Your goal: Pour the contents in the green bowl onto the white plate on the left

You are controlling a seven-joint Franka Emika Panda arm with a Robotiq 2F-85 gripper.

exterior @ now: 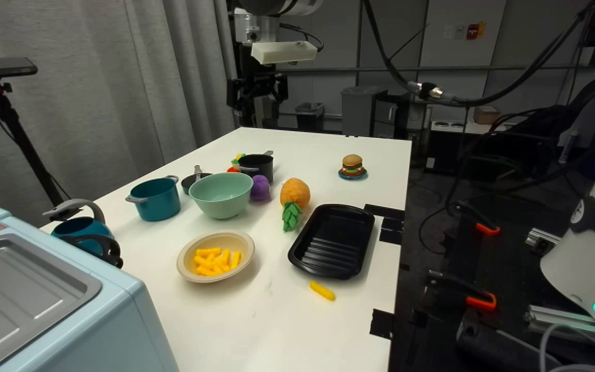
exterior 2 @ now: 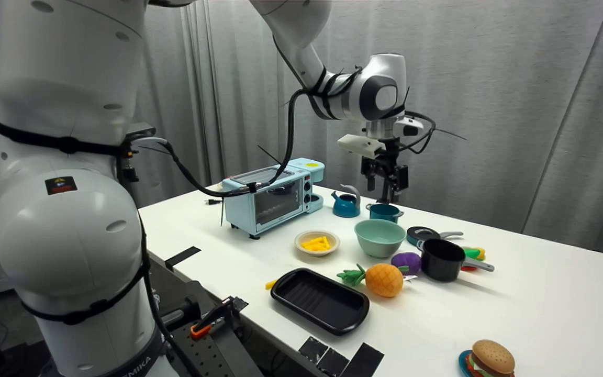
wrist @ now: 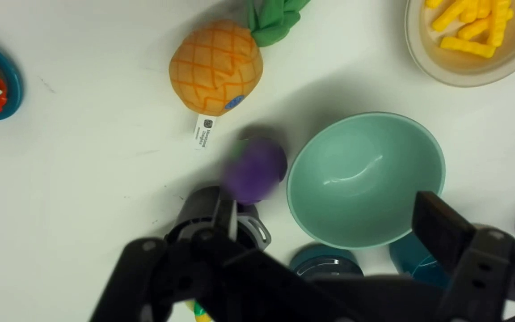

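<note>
My gripper [exterior 2: 385,180] hangs spread wide above the table [exterior 2: 553,298]. Yellow pieces [wrist: 477,28] lie in the plate [wrist: 476,70], near the green bowl [wrist: 365,179].

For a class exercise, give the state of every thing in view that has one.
Gripper: open, holding nothing
Green bowl: upright, empty
White plate: holding yellow pieces
Loose yellow piece: on the table
Black tray: upright
Toaster oven: door closed
Teal pot: upright, uncovered
Black pot: upright
Teal kettle: upright
Toy pineapple: on its side
Toy burger: on blue plate
</note>
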